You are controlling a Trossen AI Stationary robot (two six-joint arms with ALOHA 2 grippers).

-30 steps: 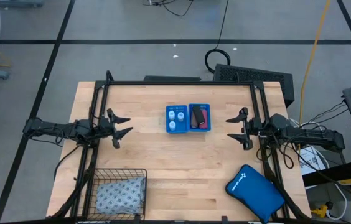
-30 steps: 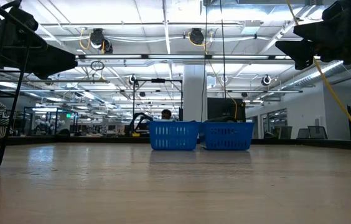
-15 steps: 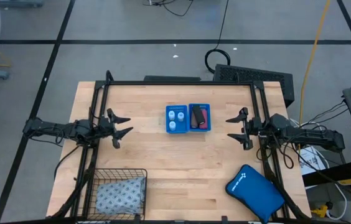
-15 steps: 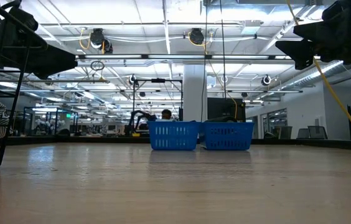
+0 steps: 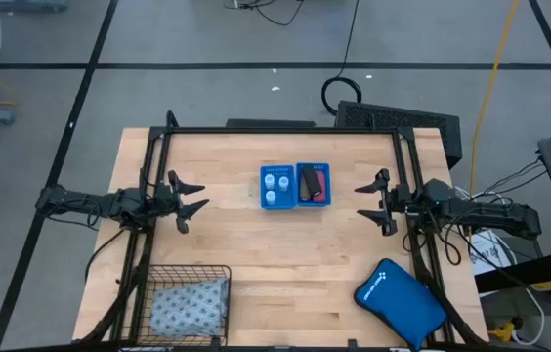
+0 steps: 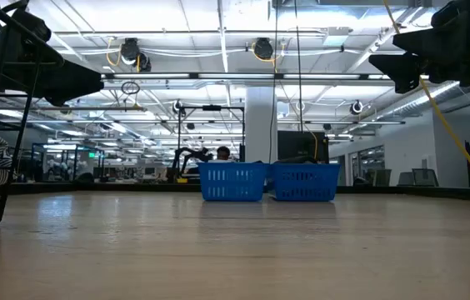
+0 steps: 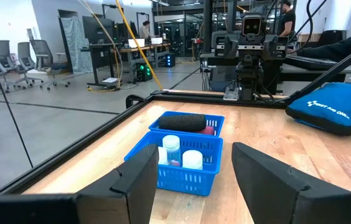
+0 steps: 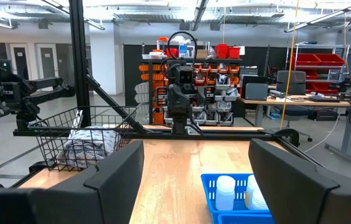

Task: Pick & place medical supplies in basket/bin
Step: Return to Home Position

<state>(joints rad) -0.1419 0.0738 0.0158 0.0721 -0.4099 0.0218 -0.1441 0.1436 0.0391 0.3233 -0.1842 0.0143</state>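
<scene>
Nothing on the worktop has moved since the earlier frames; both arms keep the same pose. Left claw, at the left edge, and right claw, at the right edge: fingers part open, holding and touching nothing. Two blue baskets side by side, centre, toward the far side: left basket, three white vials; right basket, one black roll beside one pink roll; a third roll cannot be made out. One wire basket, near left corner, containing one dotted soft pack. One blue zip pouch, near right.
</scene>
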